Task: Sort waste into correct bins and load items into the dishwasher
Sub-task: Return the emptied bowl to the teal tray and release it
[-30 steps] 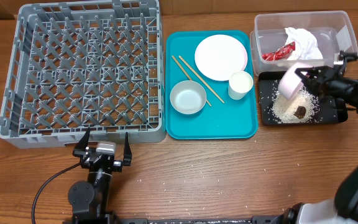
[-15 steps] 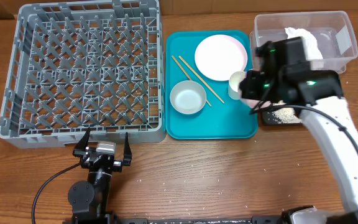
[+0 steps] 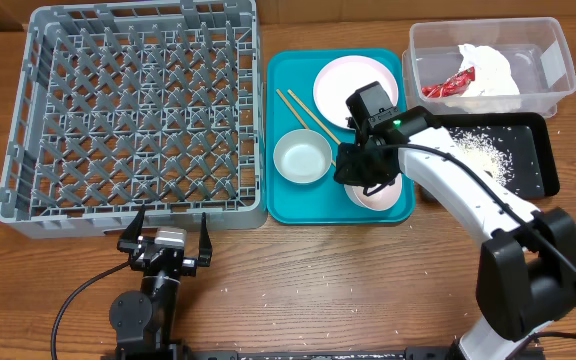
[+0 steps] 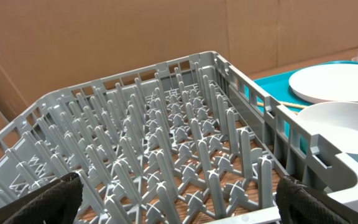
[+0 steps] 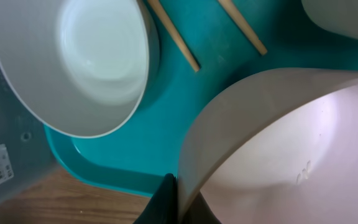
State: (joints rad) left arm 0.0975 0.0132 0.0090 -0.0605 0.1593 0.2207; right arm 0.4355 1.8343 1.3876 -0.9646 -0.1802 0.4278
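My right gripper [image 3: 366,182] is shut on the rim of the pinkish bowl [image 3: 380,193] and holds it low over the front right of the teal tray [image 3: 290,205]. In the right wrist view my fingers [image 5: 169,199] pinch the bowl's wall [image 5: 303,143]. The grey-white bowl [image 3: 302,157] and the chopsticks [image 3: 303,113] lie to its left. The pale plate [image 3: 343,85] is partly under the arm. The cup shows only in the right wrist view [image 5: 347,15]. My left gripper [image 3: 165,240] is open and empty in front of the grey rack [image 3: 138,110].
The clear tub [image 3: 553,60] holds the white napkin [image 3: 490,70] and the red wrapper [image 3: 446,87]. The black tray [image 3: 538,160] holds spilled rice [image 3: 478,152]; the brown lump is hidden. Rice grains lie scattered on the wooden table.
My right arm has swung left from the black tray to the teal tray with the pinkish bowl in it. The rice stays in the black tray. The left arm has not moved.
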